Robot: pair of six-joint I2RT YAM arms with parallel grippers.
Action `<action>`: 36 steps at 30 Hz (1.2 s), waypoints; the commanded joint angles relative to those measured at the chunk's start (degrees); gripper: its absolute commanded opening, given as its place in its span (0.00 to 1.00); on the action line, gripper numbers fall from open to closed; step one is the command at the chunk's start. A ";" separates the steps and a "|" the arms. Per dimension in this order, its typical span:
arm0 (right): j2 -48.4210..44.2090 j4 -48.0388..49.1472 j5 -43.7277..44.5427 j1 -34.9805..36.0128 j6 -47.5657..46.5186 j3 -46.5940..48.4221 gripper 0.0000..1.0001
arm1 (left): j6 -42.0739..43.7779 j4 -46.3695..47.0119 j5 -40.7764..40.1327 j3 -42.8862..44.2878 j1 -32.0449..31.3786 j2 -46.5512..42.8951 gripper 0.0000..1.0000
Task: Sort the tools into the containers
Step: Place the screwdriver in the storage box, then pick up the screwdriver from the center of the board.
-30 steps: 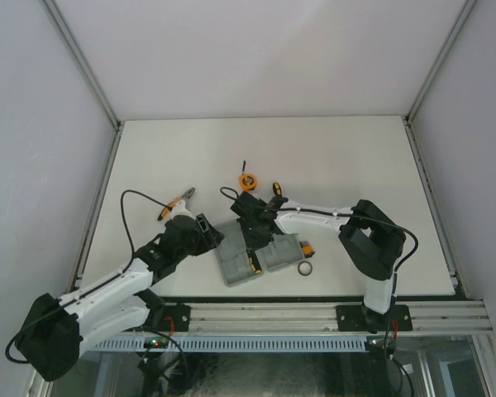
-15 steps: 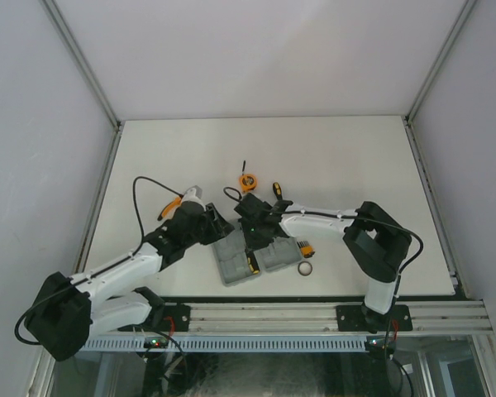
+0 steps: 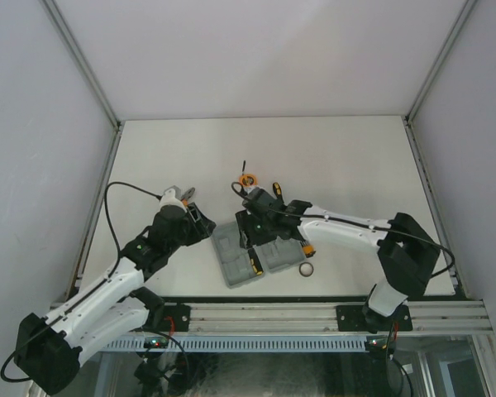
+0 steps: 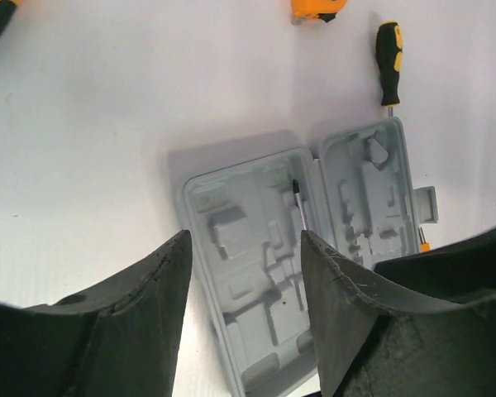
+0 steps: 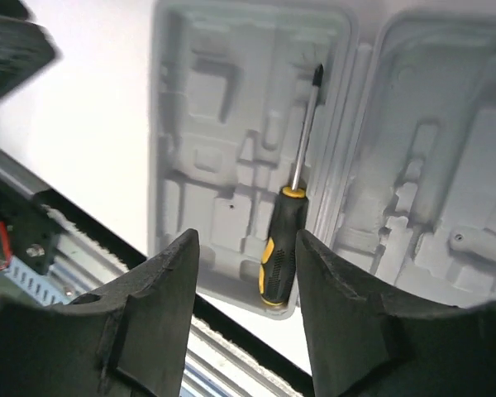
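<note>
The right claw point(image 5: 246, 248) has just let go. A moment ago it was pinched tight. Now its two fingers stand apart, with nothing squeezed between them. The black-and-yellow screwdriver point(image 5: 291, 217) lies right under it, in the left half of the open grey tool case point(image 5: 200, 124), close beside the hinge. I think that means one tool is put away.

The left claw point(image 4: 246, 248) hangs near the case's left side. Its fingers are spread too, and it holds nothing.

Out on the white table point(image 3: 355, 165) I can see another screwdriver point(image 3: 274, 188), the orange tape measure point(image 3: 247, 179), the little ring point(image 3: 306, 269) and the bit set point(image 3: 307, 246).
</note>
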 commanded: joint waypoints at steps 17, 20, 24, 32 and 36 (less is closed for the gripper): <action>-1.87 2.11 9.62 -20.20 -11.70 5.67 0.57 | 2.57 -7.04 -2.29 -0.15 1.02 -2.90 0.63; 1.99 3.21 7.92 -22.32 -13.41 8.27 0.58 | 2.66 -7.46 -2.10 -0.06 1.05 -2.72 0.63; 6.68 4.33 3.63 -24.46 -15.41 11.18 0.55 | 2.36 -7.94 -2.16 0.01 1.05 -2.42 0.65; 15.95 2.31 1.49 -25.98 -18.39 18.84 0.49 | 2.01 -9.63 -3.33 -0.07 1.08 -2.95 0.67; 20.05 -0.59 2.57 -26.16 -19.26 23.34 0.45 | 1.95 -10.14 -3.69 -0.05 1.02 -3.22 0.74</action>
